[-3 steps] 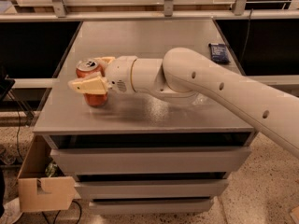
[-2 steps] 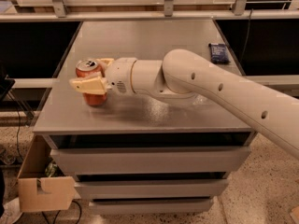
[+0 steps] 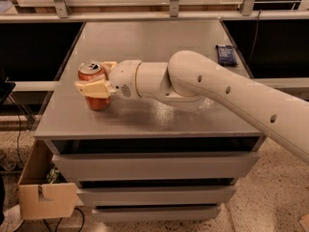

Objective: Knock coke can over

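The coke can, red with a silver top, stands upright near the front left corner of the grey table. My gripper reaches in from the right at the end of the long white arm. Its two cream fingers straddle the can. The near finger lies across the can's front and the far finger sits behind its top right. The gripper looks shut on the can, which rests on the table.
A small dark blue packet lies at the table's far right edge. Something clear is partly hidden under the arm. Drawers sit below the tabletop. A cardboard box stands on the floor at front left. A rail runs along the back.
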Robot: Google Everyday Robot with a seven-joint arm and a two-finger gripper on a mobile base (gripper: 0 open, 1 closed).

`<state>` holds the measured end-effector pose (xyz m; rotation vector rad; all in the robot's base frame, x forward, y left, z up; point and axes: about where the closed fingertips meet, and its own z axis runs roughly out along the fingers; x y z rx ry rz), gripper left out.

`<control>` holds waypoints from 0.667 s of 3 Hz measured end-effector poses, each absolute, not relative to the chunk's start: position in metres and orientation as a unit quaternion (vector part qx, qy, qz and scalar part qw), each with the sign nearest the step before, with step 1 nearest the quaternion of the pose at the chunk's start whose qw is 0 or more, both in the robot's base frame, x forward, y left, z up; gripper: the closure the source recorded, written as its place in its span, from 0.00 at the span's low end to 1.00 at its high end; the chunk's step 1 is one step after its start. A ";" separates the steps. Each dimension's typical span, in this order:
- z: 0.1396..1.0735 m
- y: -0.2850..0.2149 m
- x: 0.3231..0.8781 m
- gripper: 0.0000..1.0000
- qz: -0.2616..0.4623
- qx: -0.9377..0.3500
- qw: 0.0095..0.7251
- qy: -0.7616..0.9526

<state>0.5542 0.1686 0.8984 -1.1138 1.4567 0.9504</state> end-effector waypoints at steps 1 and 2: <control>0.906 0.150 0.556 1.00 0.369 -0.489 0.499 0.613; 0.925 0.117 0.560 1.00 0.321 -0.532 0.480 0.620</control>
